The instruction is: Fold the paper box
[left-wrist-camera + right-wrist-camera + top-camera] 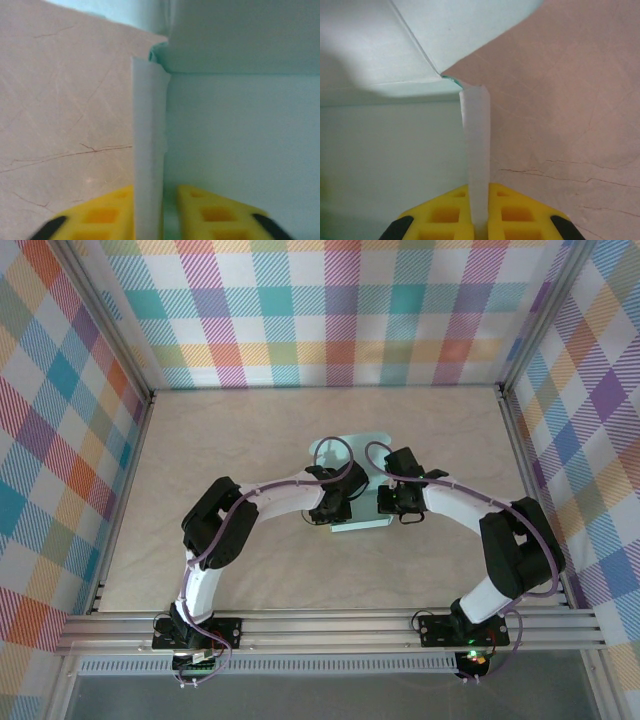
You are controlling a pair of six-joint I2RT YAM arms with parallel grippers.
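Observation:
The paper box (352, 447) is pale mint card lying at the table's middle, mostly under both wrists. In the left wrist view its left side flap (148, 135) stands upright between my left gripper's (155, 192) yellow fingers. The flap rests against the left finger, a gap separates it from the right one, and the jaws are open. The box's floor panel (240, 145) lies to the right. My right gripper (479, 189) is shut on the opposite upright flap (476, 135). The floor panel (385, 155) lies to its left. From above, both grippers (335, 505) (397, 502) flank the box.
The beige tabletop (240, 440) surrounds the box on all sides. Checked fabric walls on aluminium posts (130, 350) enclose the back and both sides. An aluminium rail (330, 625) carrying the arm bases runs along the near edge.

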